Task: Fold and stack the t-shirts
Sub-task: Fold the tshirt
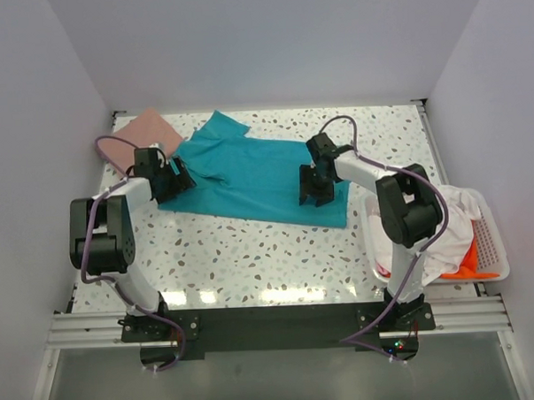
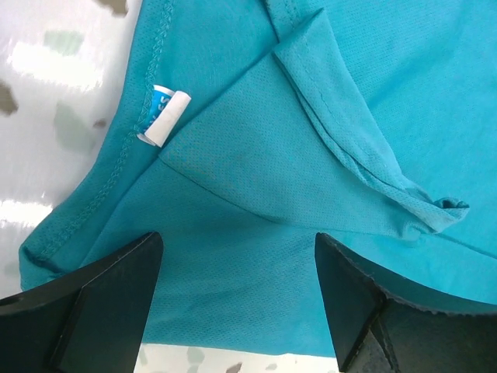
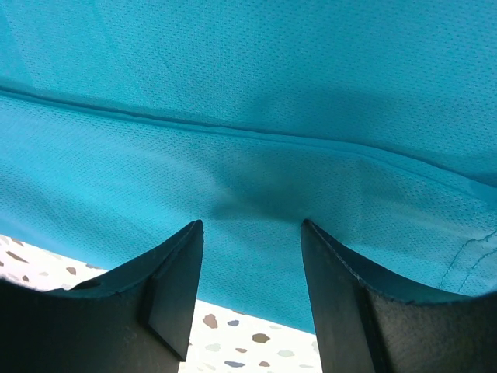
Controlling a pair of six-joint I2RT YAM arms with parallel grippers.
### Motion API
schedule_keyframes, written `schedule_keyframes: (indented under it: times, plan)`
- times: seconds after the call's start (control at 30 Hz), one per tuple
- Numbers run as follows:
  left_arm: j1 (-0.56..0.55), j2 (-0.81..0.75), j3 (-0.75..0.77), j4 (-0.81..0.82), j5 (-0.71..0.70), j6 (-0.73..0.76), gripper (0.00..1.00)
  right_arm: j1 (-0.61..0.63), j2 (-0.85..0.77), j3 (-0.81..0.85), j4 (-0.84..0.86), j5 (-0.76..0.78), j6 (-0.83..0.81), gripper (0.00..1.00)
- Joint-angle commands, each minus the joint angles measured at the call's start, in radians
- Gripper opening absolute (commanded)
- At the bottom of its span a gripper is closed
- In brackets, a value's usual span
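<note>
While both arms hang over the teal t-shirt (image 1: pixel 257 174), the left claw (image 2: pixel 237 241) stands wide with nothing between its fingers, poised above the collar side near a small white label (image 2: pixel 163 116) and a turned-in flap of cloth (image 2: pixel 349 148). Over to the right claw (image 3: pixel 252 225): jaws parted too, gripping nothing, mesh fabric right beneath and the near edge just behind.

From above, the left claw (image 1: pixel 173 179) sits at the shirt's 9 o'clock and the right claw (image 1: pixel 318 191) near its 4 o'clock. The shirt lies mostly spread on the surface (image 1: pixel 252 254). A pink t-shirt (image 1: pixel 140 135) lies at 10 o'clock. White (image 1: pixel 454 223) and orange (image 1: pixel 469 264) shirts are heaped in the basket (image 1: pixel 492 243) at 4 o'clock.

Early days, I'd say: one fold barely begun, no stack, the shirts in the basket waiting.
</note>
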Motion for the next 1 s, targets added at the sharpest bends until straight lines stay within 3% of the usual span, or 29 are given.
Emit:
schedule_keyframes:
  times: [0.0, 0.33, 0.53, 0.73, 0.97]
  plan:
    - [0.013, -0.042, -0.085, -0.100, -0.061, -0.026, 0.85, 0.022, 0.020, -0.090, -0.069, -0.009, -0.021, 0.57]
    - [0.013, -0.189, -0.194, -0.233, -0.133, -0.075, 0.88, 0.104, -0.105, -0.239, -0.133, -0.016, 0.013, 0.57]
    - [0.013, -0.365, -0.269, -0.307, -0.159, -0.092, 0.89, 0.150, -0.197, -0.299, -0.156, -0.002, 0.028, 0.57]
    - [-0.040, -0.478, -0.257, -0.307, -0.161, -0.081, 0.89, 0.156, -0.289, -0.259, -0.196, 0.010, 0.027, 0.57]
    - [-0.154, -0.444, -0.237, -0.240, -0.074, -0.112, 0.88, 0.156, -0.294, -0.167, -0.233, 0.018, 0.019, 0.57]
